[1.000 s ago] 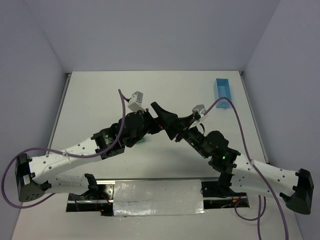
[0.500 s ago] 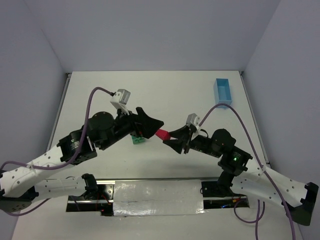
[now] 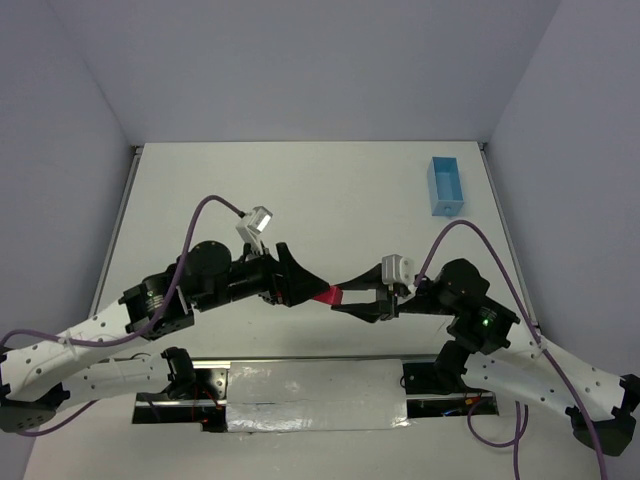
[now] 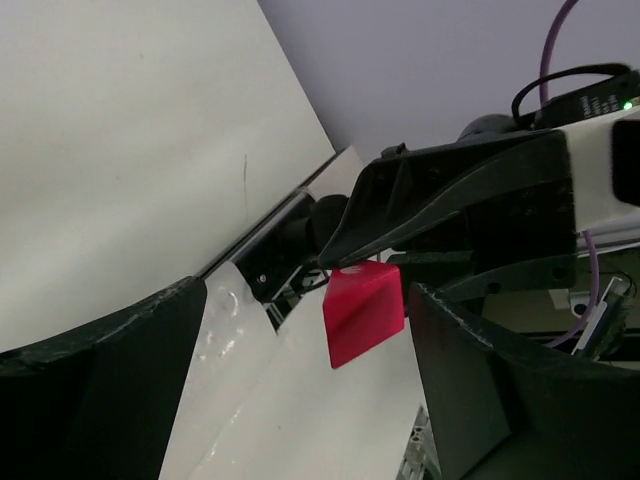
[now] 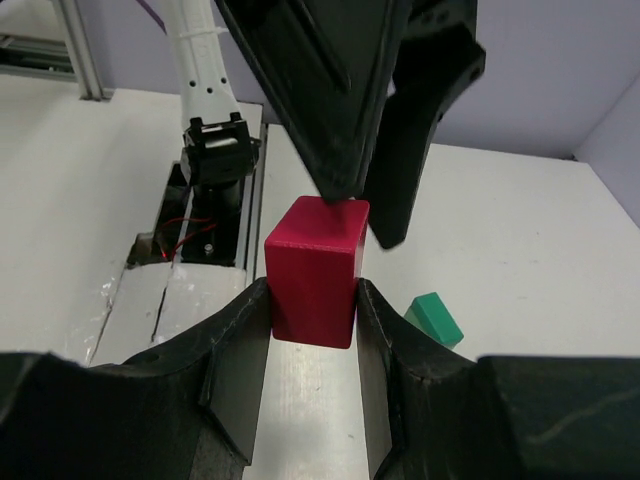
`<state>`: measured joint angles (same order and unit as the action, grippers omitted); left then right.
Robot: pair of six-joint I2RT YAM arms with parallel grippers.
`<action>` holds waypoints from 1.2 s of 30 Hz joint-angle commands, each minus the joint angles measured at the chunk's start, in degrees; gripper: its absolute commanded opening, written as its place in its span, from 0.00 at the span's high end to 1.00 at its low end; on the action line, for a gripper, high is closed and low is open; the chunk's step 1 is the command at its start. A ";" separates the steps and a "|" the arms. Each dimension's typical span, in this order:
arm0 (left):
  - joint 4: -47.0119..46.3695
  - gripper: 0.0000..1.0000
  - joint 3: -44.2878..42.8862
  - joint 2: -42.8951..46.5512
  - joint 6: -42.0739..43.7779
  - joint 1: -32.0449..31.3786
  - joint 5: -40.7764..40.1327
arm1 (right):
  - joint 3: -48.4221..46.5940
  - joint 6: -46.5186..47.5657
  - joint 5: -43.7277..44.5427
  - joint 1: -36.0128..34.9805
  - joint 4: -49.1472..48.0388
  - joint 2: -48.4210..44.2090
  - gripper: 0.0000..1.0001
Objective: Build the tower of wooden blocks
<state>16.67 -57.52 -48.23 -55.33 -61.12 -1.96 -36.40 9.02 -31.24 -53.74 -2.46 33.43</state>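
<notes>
1. Hanging in the air between the two arms, the red roof piece (image 5: 315, 270) is a small painted wooden wedge with smooth matte faces and crisp edges, held above the near part of the table.
2. The right gripper (image 3: 342, 297) pinches it between its black fingers (image 5: 240, 350), which press flat on two opposite sides.
3. The left gripper (image 3: 315, 286) faces it tip to tip with its jaws spread wide. Its dark, curved fingers (image 4: 120, 380) stand either side of the wedge without gripping it.
4. A green block (image 5: 434, 318), boxy and painted, lies on the table beyond the right gripper.
5. The table (image 3: 330, 190) is plain matte white, with a crinkled silver strip (image 3: 315, 395) along its near edge.
6. A light blue translucent plastic box (image 3: 444, 187) sits well apart, near the far right corner.
</notes>
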 commanded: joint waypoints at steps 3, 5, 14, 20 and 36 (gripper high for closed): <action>-6.90 0.13 2.41 -0.55 -4.78 -0.14 5.38 | -5.17 4.25 -2.33 0.03 0.61 2.34 0.99; -7.44 0.22 2.76 -0.73 -4.87 -0.14 5.82 | -5.08 4.34 -2.51 0.12 0.00 2.25 1.00; -11.04 0.69 4.08 -2.22 -6.19 -0.14 9.68 | -5.70 5.57 -3.12 0.03 -0.26 4.19 1.00; -11.83 1.00 4.87 -1.87 -6.28 -0.14 9.34 | -6.49 5.57 -3.30 0.03 -1.14 5.94 0.97; -15.79 1.00 13.66 7.18 -13.92 -0.14 -2.52 | -4.82 0.65 0.48 0.03 -9.58 9.72 0.34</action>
<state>4.21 -44.27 -42.24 -67.70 -60.86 -2.52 -39.53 11.16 -31.92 -53.39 -6.48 42.65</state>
